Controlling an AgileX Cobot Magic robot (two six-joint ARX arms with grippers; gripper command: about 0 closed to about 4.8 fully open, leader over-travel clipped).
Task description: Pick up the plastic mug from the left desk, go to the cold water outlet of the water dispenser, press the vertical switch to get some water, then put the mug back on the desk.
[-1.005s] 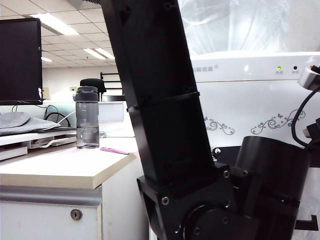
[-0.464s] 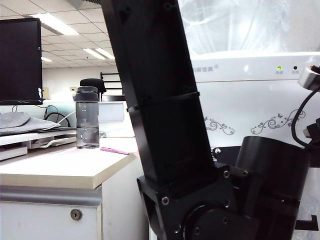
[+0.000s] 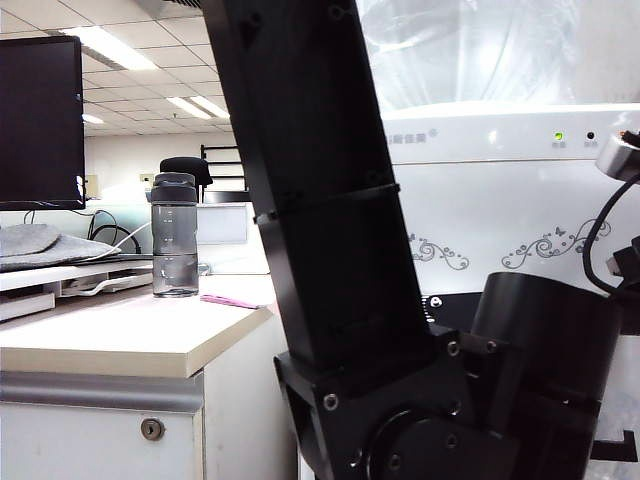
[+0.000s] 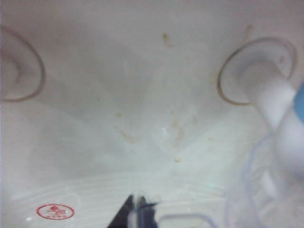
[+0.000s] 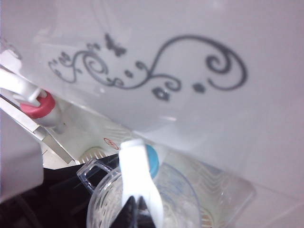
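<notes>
Mug [image 5: 142, 204] is held by its handle in the clenched left gripper [image 4: 137, 216] under the blue-collared tap [image 5: 152, 159]; right gripper [image 5: 135, 209], shut and empty, sits at the lever [image 5: 137, 180]; filling and return to the counter [image 3: 120, 340] remain.

Exterior cam is sitting low, looking past an arm [image 3: 330, 200] at the dispenser [image 3: 500, 200]; both wrist cams are facing its tap recess [image 4: 142, 95] close up.
</notes>
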